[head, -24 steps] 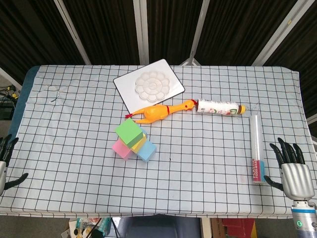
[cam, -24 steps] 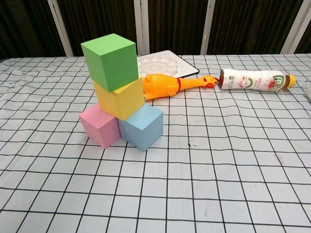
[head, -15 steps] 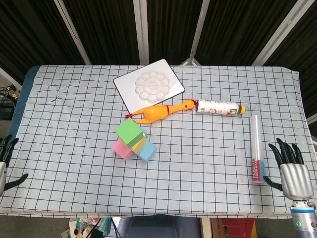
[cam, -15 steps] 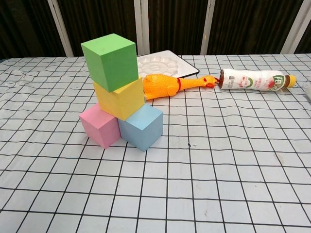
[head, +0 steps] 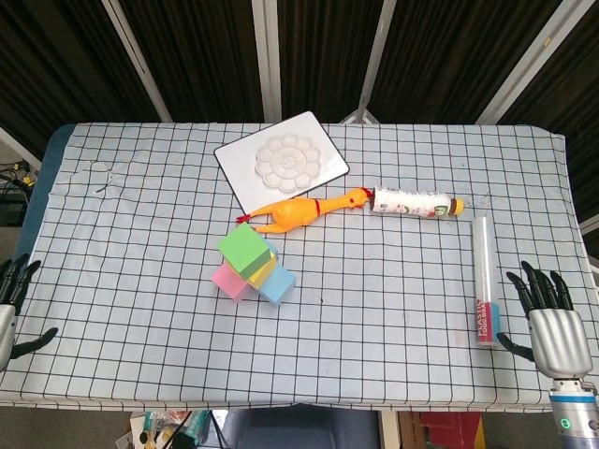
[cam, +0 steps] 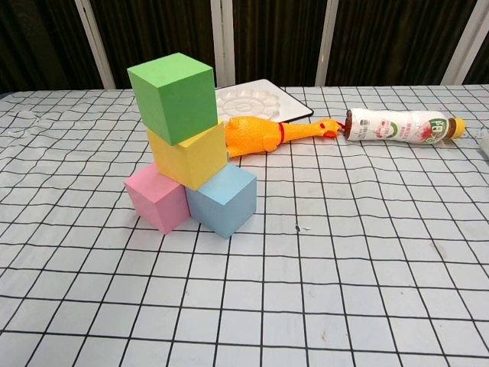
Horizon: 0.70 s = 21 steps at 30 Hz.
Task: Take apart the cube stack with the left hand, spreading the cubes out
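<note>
The cube stack stands mid-table: a green cube (cam: 172,96) (head: 242,251) tops a yellow cube (cam: 191,157) (head: 264,269), which rests on a pink cube (cam: 155,199) (head: 228,280) and a blue cube (cam: 222,199) (head: 278,286) side by side. My left hand (head: 9,309) hangs at the table's left front edge, far from the stack, fingers spread and empty. At the right front edge my right hand (head: 550,320) is also spread and holds nothing. Neither hand shows in the chest view.
A yellow rubber chicken (head: 304,210) (cam: 260,134) lies just behind the stack, with a white paint palette (head: 282,163) (cam: 256,100) beyond it. A labelled bottle (head: 416,202) (cam: 397,126) lies on its side to the right. A clear tube (head: 484,281) lies near the right hand.
The right hand has not moved. The left hand has barely shifted; the stack stands as before.
</note>
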Motion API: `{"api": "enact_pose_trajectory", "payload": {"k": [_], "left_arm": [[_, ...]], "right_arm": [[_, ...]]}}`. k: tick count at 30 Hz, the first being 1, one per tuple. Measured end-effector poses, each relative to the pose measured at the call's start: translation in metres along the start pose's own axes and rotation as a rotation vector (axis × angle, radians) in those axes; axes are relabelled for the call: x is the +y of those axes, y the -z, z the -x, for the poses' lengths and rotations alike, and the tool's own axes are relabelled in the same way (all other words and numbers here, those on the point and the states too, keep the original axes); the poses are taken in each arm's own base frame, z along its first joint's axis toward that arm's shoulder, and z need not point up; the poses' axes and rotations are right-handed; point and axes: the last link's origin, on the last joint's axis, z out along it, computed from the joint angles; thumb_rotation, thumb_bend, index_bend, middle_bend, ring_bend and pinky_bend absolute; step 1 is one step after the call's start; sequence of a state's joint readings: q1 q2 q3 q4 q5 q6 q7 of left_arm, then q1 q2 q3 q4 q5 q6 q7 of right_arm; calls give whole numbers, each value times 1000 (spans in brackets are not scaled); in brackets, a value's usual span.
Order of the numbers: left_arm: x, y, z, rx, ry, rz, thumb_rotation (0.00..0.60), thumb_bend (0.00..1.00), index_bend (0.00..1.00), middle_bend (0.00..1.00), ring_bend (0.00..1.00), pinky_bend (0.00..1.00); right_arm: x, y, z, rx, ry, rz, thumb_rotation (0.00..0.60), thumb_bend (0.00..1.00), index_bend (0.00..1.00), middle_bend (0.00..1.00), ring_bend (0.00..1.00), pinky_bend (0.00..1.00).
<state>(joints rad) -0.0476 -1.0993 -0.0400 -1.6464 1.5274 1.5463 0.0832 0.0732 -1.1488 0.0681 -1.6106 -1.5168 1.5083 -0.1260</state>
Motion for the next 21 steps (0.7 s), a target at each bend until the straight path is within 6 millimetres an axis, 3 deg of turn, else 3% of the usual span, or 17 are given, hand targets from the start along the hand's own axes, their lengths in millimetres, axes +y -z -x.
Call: {"api": "enact_pose_trajectory", "payload": {"k": [11,21], "left_arm": [[3,-12,7,-43,-28,21,600,106,0,0,0,0],[31,-57,22,-264,14,131,600,77,0,0,0,0]], "right_arm": [[0,-1,2,-11,-8,-2,600,25,142,30,103,55],[-3,-4,6,-45,-23,-16,600,26,142,30,103,53]]}}
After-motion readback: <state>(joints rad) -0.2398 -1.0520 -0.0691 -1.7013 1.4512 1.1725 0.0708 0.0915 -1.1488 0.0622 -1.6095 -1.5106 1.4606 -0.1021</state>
